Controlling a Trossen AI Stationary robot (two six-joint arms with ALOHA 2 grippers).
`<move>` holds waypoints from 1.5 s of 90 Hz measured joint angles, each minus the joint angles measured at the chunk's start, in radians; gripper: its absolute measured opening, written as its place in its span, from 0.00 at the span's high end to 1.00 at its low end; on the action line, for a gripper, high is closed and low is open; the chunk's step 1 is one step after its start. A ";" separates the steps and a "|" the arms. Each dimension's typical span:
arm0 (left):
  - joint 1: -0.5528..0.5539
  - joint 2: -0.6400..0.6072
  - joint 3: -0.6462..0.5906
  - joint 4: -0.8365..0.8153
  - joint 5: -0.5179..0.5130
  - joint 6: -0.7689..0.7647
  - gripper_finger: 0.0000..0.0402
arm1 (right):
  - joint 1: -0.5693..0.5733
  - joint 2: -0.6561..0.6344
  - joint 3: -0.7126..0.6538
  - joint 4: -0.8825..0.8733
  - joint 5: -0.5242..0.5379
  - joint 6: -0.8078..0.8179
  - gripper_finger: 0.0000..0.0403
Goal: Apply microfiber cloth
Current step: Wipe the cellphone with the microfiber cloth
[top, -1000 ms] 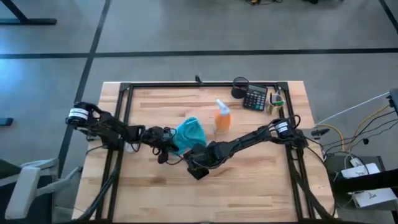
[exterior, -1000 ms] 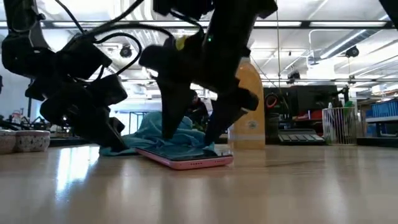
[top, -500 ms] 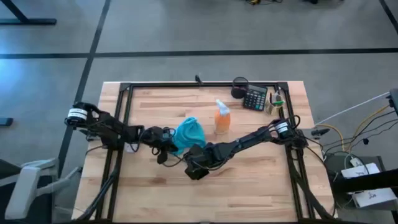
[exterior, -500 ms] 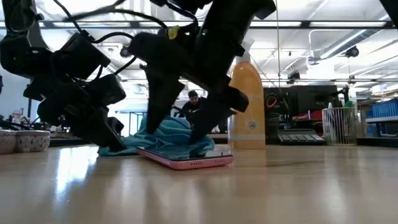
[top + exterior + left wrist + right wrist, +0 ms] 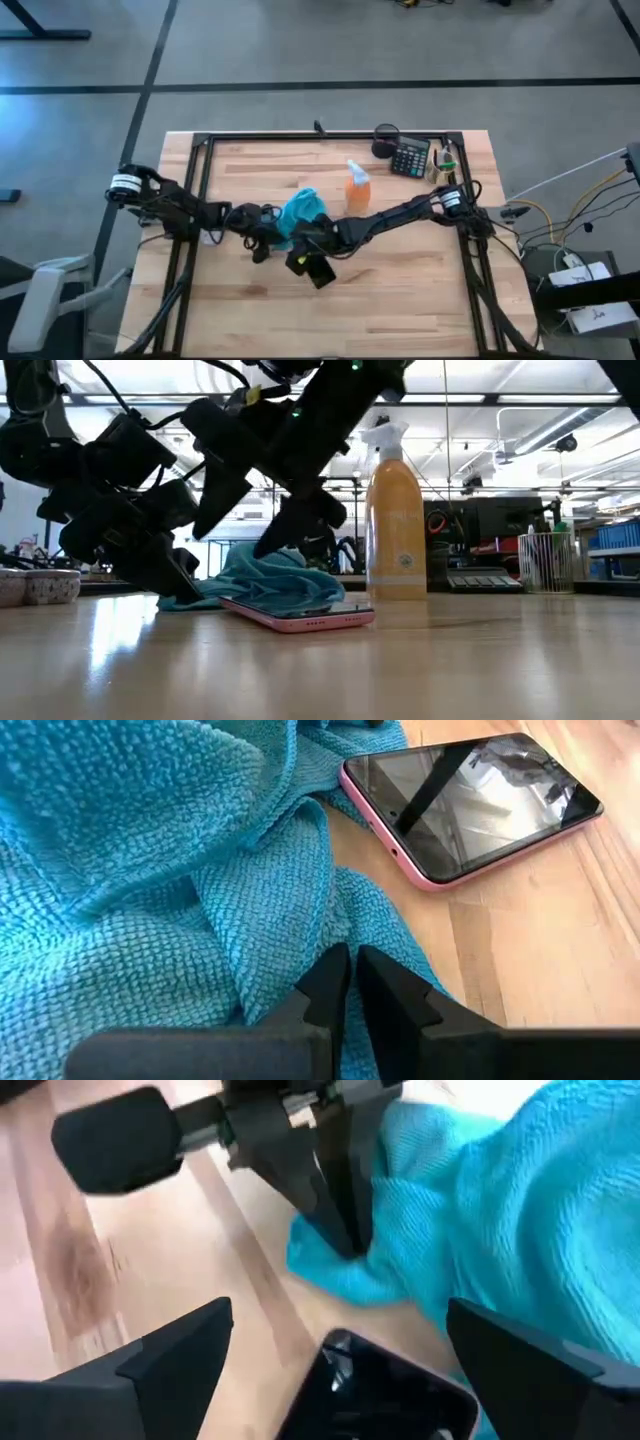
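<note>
While the left gripper (image 5: pixel 348 982) pinches the microfiber cloth (image 5: pixel 300 212) at its nine-o'clock edge — anchoring it, seemingly — the right gripper (image 5: pixel 330 1370) hovers wide open, empty, above the phone (image 5: pixel 470 800).

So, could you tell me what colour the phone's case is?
Pink, clearest in the left wrist view: phone.

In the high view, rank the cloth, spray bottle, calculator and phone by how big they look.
1. cloth, partly hidden under the arms
2. calculator
3. spray bottle, seen from above
Phone: mostly covered by the right arm, so I can't rank it.
</note>
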 joint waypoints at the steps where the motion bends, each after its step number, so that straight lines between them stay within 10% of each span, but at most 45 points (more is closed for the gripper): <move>1: 0.000 0.000 0.000 0.000 0.000 0.000 0.95 | -0.002 0.003 0.000 0.005 -0.005 0.000 0.16; 97: 0.000 0.001 0.001 0.063 0.000 0.000 0.95 | -0.015 0.059 -0.001 -0.098 -0.273 0.045 0.98; 113: 0.000 0.001 0.001 0.061 0.000 0.000 0.95 | 0.032 0.057 -0.001 -0.154 -0.409 0.088 0.99; 135: 0.000 0.001 0.000 0.072 0.000 0.000 0.95 | 0.107 0.008 -0.002 -0.355 -0.291 0.168 1.00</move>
